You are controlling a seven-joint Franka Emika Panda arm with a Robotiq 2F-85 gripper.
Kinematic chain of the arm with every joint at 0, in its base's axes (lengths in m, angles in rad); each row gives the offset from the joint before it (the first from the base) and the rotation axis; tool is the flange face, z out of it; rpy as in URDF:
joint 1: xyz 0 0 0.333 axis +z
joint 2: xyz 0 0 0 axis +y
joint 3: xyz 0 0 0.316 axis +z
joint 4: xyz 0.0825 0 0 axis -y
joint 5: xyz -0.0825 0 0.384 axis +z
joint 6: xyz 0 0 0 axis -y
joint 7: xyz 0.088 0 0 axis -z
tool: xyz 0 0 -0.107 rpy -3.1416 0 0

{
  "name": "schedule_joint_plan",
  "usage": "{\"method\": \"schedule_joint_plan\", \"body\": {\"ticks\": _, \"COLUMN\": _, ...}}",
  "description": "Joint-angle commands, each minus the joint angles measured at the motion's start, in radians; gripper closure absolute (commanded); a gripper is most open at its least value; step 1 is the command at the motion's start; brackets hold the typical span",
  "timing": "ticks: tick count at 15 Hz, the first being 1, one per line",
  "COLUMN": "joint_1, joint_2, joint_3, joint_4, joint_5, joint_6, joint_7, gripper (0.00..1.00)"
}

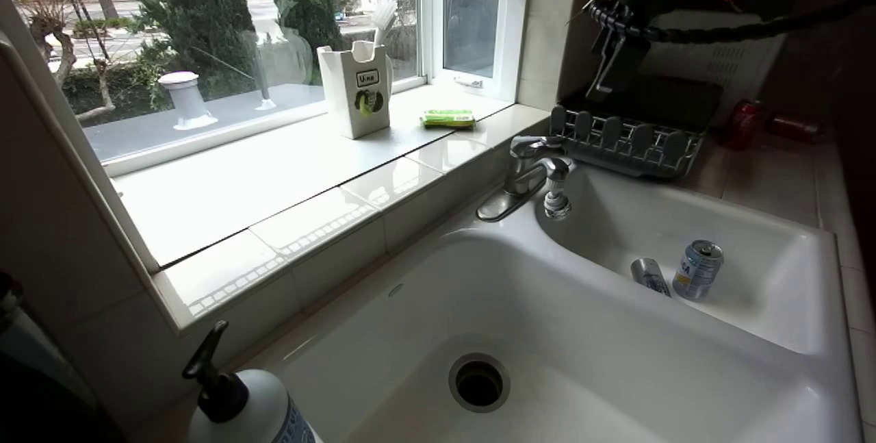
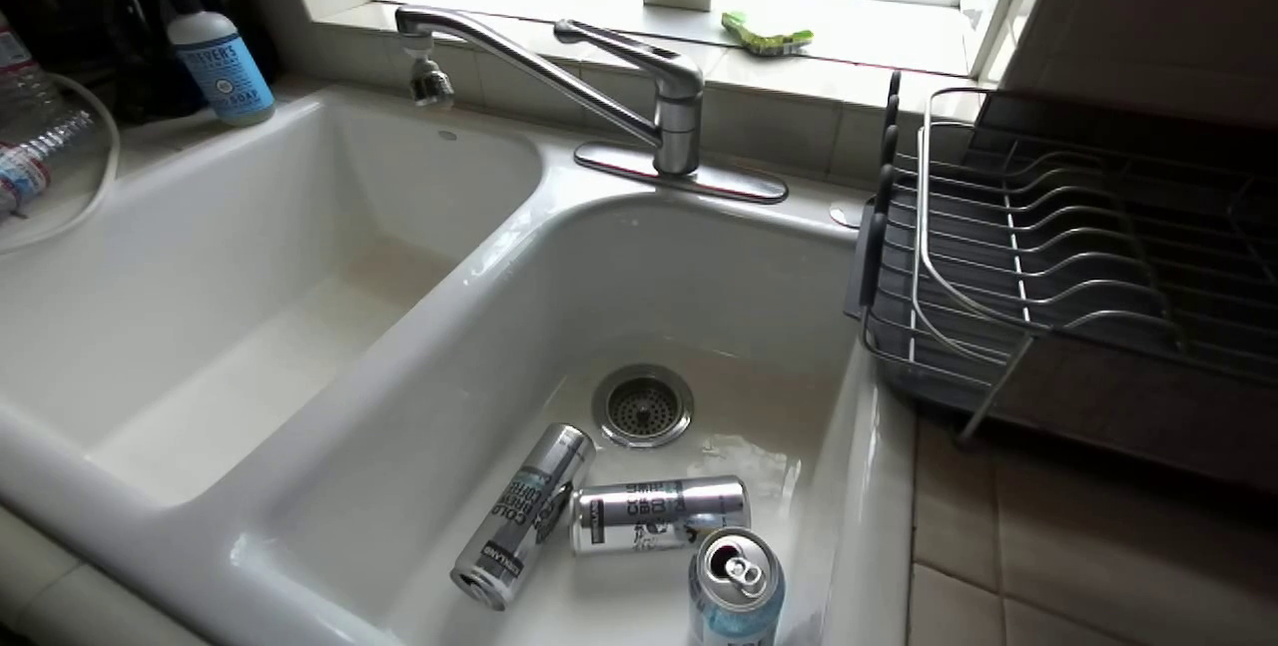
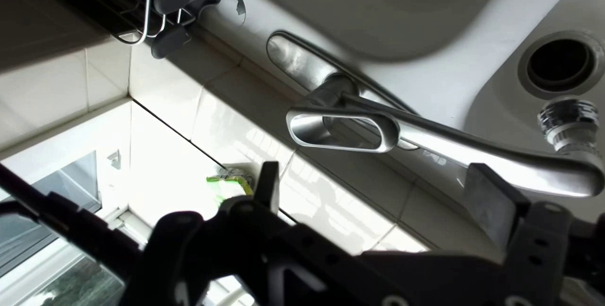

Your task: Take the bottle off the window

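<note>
The small bottle with a teal-blue top does not show in any view. The window (image 1: 472, 25) has a white frame and a long pale sill (image 1: 253, 176). The sill also shows in an exterior view (image 2: 569, 2) and in the wrist view (image 3: 160, 150). A white square jug (image 1: 352, 94) with a brush in it and a green packet (image 1: 448, 118) rest on the sill. My gripper (image 1: 602, 87) hangs high above the dish rack, right of the window. In the wrist view my gripper (image 3: 381, 187) is open with nothing between its fingers.
The faucet (image 2: 679, 117) stands between the sill and the double sink (image 2: 399, 326). Several cans, such as a silver one (image 2: 659, 514), are in a basin. The dish rack (image 2: 1038, 257) is beside it. A pump dispenser (image 2: 222, 67) and clear plastic bottle (image 2: 50, 147) are opposite.
</note>
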Motion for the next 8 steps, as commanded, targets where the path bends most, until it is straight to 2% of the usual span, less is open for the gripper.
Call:
{"method": "schedule_joint_plan", "body": {"ticks": 1, "joint_1": 0.016, "joint_2": 0.004, "joint_3": -0.013, "joint_4": 0.004, "joint_5": -0.007, "joint_6": -0.005, "joint_7": 0.004, "gripper": 0.00}}
{"method": "schedule_joint_plan", "body": {"ticks": 2, "joint_1": 0.016, "joint_2": 0.005, "joint_3": -0.013, "joint_4": 0.004, "joint_5": -0.007, "joint_6": -0.005, "joint_7": 0.004, "gripper": 0.00}}
{"method": "schedule_joint_plan", "body": {"ticks": 4, "joint_1": 0.026, "joint_2": 0.020, "joint_3": -0.025, "joint_4": 0.033, "joint_5": 0.005, "joint_6": 0.072, "joint_7": -0.012, "gripper": 0.00}}
{"method": "schedule_joint_plan", "body": {"ticks": 8, "joint_1": 0.034, "joint_2": 0.113, "joint_3": -0.025, "joint_4": 0.186, "joint_5": 0.007, "joint_6": 0.165, "joint_7": -0.062, "gripper": 0.00}}
